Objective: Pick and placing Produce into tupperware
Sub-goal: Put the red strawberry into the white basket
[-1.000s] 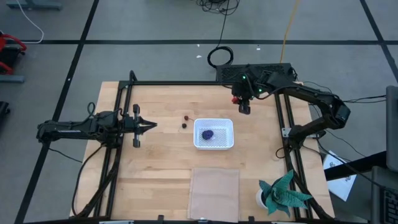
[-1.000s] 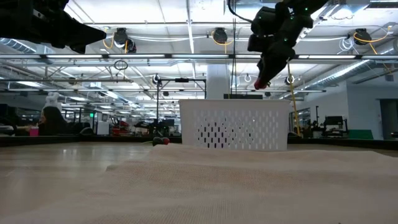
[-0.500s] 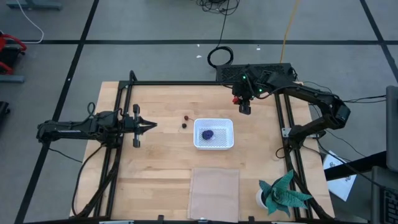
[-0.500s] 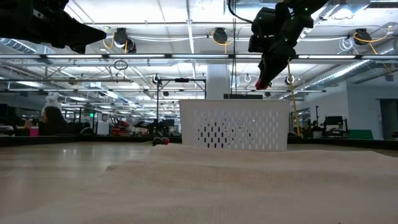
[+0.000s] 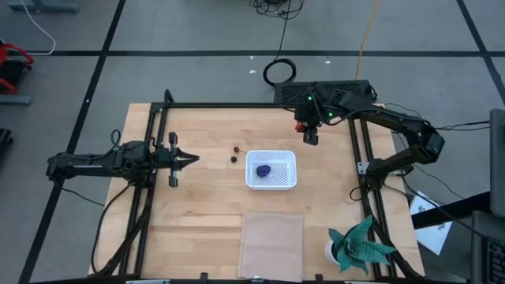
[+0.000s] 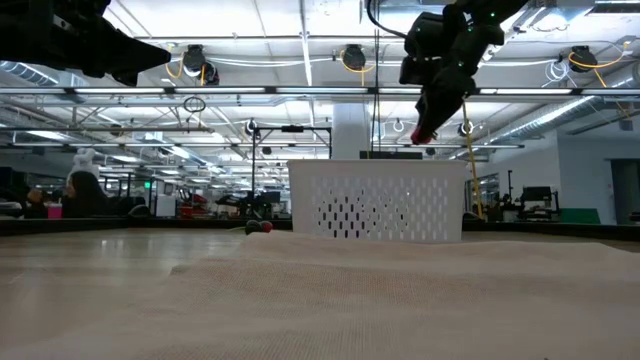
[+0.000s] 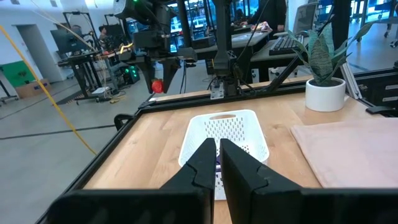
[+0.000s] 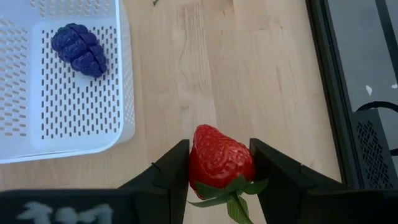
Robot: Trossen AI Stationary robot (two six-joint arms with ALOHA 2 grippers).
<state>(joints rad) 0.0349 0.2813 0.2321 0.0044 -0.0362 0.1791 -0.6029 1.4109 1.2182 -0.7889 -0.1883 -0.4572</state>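
Sitting near the middle of the desk [image 5: 197, 213], the white tupperware [image 5: 271, 170] holds a single piece of produce: the purple-blue bunch [image 5: 263, 170], which lies on the mesh-patterned bottom, apart from the walls in the right wrist view. Two small berries [image 5: 235, 153], one red and one dark, rest on the bare wood just beside the container, on the side toward the left arm.

The right tool [image 5: 311, 134] hangs in the air above the desk, off the container's far right corner and outside its rim. Its fingers [image 8: 171, 168] are clamped on the red strawberry [image 8: 221, 160], one on each flank, with the green stem end nearest the wrist camera. From table height the berry shows as a red spot at the tip of the raised tool, higher than the container's top edge.

The left tool [image 5: 188, 158] waits on the left side of the desk, lifted off the surface and aimed toward the container, its fingers [image 7: 202, 163] pressed together with nothing between them.

A pale pinkish-beige cloth [image 5: 271, 233] lies flat at the near edge, and a green potted plant [image 5: 359, 246] stands at the near right corner.
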